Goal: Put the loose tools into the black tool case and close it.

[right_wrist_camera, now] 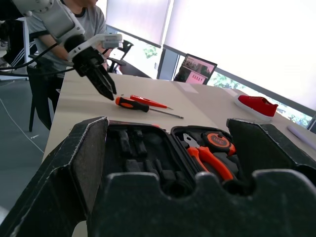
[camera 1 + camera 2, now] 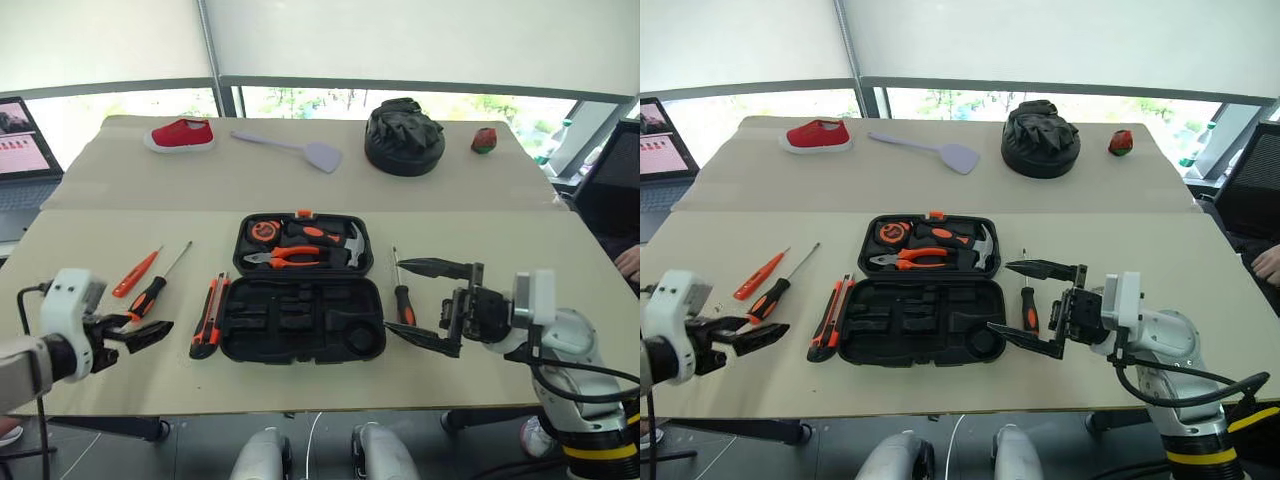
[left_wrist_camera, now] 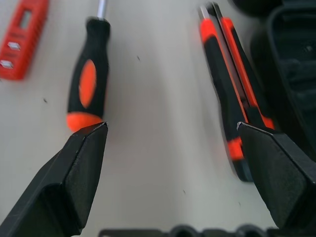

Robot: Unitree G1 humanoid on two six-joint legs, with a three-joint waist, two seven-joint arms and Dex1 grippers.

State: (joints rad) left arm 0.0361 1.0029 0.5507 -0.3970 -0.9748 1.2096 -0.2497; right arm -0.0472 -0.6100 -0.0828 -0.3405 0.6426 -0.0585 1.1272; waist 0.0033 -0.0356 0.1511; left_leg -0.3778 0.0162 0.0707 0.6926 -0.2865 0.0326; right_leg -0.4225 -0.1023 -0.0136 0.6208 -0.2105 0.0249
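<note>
Left pincer (image 2: 143,333) beside utility knife (image 2: 209,316)

The left gripper (image 2: 150,331) hangs with jaws apart over bare table (image 2: 90,240). Just ahead of it lie a screwdriver (image 2: 152,293) and a slim orange one (image 2: 135,273); toward the case (image 2: 302,318) the knife (image 2: 209,316) lies in the way, right beside the case wall. Between screwdriver and knife runs a bare strip.

The right gripper (image 2: 425,305) points at the case, fingers wide, with a third screwdriver (image 2: 402,300) on the table between them. The case's near half is mostly bare recesses; the far half is packed with tools. Behind the right gripper the table is bare.
</note>
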